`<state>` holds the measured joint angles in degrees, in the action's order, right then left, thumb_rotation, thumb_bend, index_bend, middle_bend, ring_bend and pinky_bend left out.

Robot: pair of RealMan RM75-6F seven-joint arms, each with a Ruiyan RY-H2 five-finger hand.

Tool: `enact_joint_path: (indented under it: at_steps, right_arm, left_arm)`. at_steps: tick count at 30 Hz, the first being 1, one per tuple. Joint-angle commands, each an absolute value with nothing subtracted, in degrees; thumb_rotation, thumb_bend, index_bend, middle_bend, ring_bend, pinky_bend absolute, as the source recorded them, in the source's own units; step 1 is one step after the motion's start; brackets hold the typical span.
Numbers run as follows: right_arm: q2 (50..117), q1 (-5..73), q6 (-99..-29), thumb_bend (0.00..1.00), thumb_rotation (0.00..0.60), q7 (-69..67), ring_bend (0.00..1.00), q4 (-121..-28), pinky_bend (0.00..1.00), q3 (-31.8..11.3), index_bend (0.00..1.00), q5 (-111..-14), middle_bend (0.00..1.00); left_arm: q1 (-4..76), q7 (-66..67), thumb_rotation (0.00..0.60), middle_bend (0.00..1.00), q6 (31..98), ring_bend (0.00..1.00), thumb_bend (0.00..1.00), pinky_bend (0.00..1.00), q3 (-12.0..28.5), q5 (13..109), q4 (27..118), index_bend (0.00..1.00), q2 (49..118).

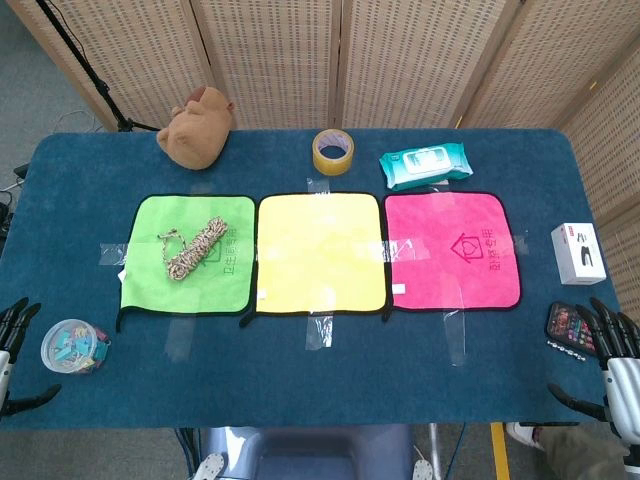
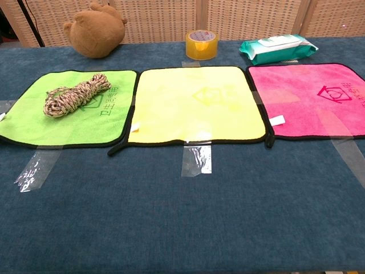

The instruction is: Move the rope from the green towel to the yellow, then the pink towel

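A coiled beige rope [image 1: 195,247] [image 2: 77,94] lies on the green towel [image 1: 150,280] [image 2: 68,123] at the left. The yellow towel [image 1: 320,255] [image 2: 197,103] lies in the middle and the pink towel [image 1: 450,250] [image 2: 311,100] at the right, both bare. My left hand [image 1: 12,355] hovers near the table's front left corner, fingers spread, holding nothing. My right hand [image 1: 612,365] hovers near the front right corner, fingers apart and empty. Neither hand shows in the chest view.
A brown plush toy [image 1: 197,125] [image 2: 96,31], a tape roll [image 1: 333,150] [image 2: 201,44] and a wipes pack [image 1: 425,165] [image 2: 278,48] line the back. A tub of clips [image 1: 68,345] sits front left; a white box [image 1: 578,252] and a small dark item [image 1: 568,325] lie at the right.
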<state>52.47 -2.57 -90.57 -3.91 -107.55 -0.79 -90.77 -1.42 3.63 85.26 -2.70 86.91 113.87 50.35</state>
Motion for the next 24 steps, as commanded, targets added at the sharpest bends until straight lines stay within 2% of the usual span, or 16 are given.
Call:
enact_joint_path:
  at_steps: [1, 8, 11, 19, 24]
  right_arm:
    - [52.5, -2.5, -90.3, 0.00, 0.600, -3.8, 0.00, -107.5, 0.00, -0.8, 0.00, -90.7, 0.00]
    - [52.4, -2.5, -90.4, 0.00, 0.600, -4.3, 0.00, -107.5, 0.00, -0.7, 0.00, -91.0, 0.00]
    - [52.2, -2.6, -90.8, 0.00, 0.600, -4.9, 0.00, -107.5, 0.00, -0.8, 0.00, -90.9, 0.00]
    - [52.0, -2.3, -89.9, 0.00, 0.600, -5.3, 0.00, -107.3, 0.00, -1.1, 0.00, -89.7, 0.00]
    - [52.0, -1.7, -88.5, 0.00, 0.600, -5.9, 0.00, -107.6, 0.00, -1.5, 0.00, -88.2, 0.00]
  left_arm:
    - [-1.2, 4.3, 0.600, 0.00, 84.9, 0.00, 0.10, 0.00, -2.5, 86.4, 114.1, 0.00, 50.5]
    - [-0.8, 3.8, 0.600, 0.00, 84.2, 0.00, 0.10, 0.00, -2.5, 86.2, 114.2, 0.00, 50.6]
    - [1.4, -1.6, 0.600, 0.00, 81.0, 0.00, 0.10, 0.00, -2.1, 86.7, 112.9, 0.00, 50.1]
    - [16.5, -40.1, 0.600, 0.00, 54.9, 0.00, 0.08, 0.00, 3.3, 79.9, 103.3, 0.00, 50.1]
    - [23.3, -57.8, 0.600, 0.00, 46.3, 0.00, 0.08, 0.00, 6.0, 82.1, 97.0, 0.00, 53.5]
